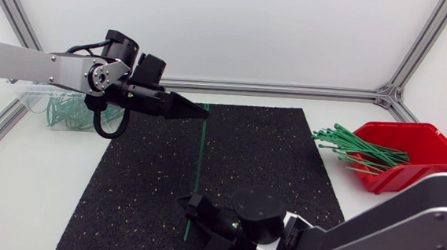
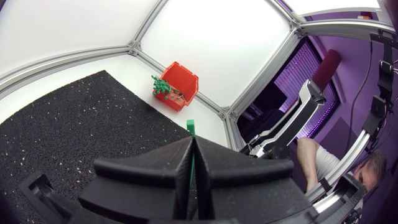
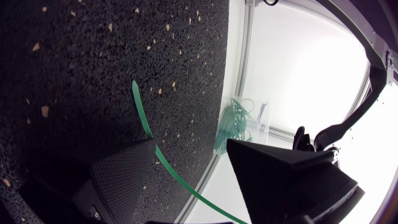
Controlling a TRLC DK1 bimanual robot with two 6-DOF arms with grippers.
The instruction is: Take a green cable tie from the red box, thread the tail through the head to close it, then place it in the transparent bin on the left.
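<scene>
The left gripper [image 1: 201, 111] clamps a cable tie [image 1: 197, 162], straight over the mat's [image 1: 272, 156] middle; the right gripper [image 3: 189, 158] gapes around it. Threading and binning appear to remain.

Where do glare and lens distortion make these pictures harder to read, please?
Head view: even light, no harsh glare; the cable tie stands out on the black mat. Left wrist view: the fisheye bows the frame rails, and the left gripper, shut on the tie, hides the foreground. Right wrist view: the white wall panels blow out, leaving the transparent bin faint.
</scene>
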